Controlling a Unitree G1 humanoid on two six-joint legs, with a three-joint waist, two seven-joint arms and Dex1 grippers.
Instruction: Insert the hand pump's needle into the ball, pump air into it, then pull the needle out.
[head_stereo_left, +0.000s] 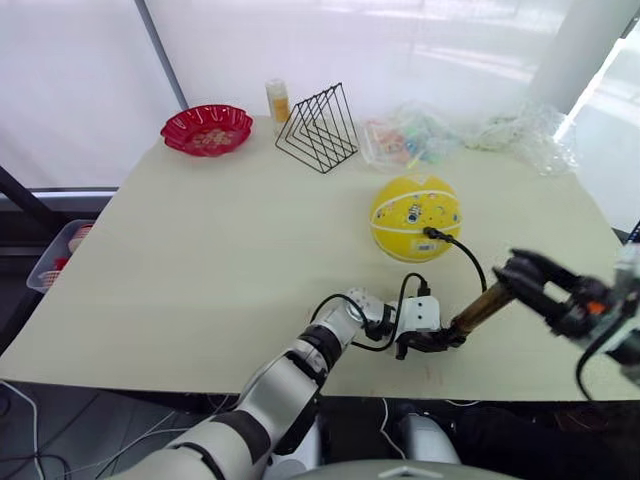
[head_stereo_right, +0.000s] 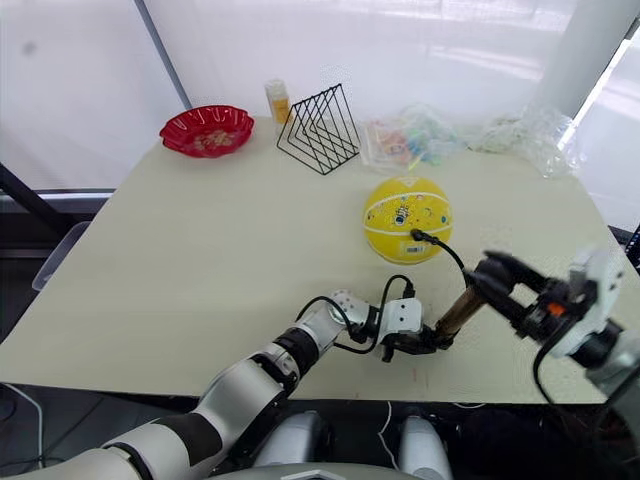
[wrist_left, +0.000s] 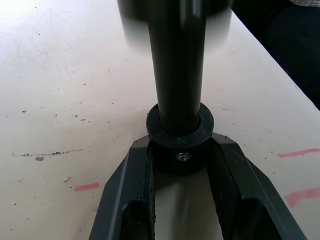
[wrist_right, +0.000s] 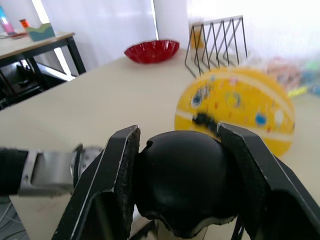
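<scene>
The yellow ball rests on the table's right half. The hand pump lies tilted in front of it, bronze barrel between my two grippers. My left gripper is shut on the pump's black lower end cap. My right gripper is shut on the black handle at the raised end. The thin black hose arcs from the pump up to a small black fitting pressed against the ball's front. The needle's pin itself is hidden.
At the back of the table stand a red scalloped bowl, a small bottle, a black wire rack and crumpled plastic bags. The table's front edge runs just below my left gripper.
</scene>
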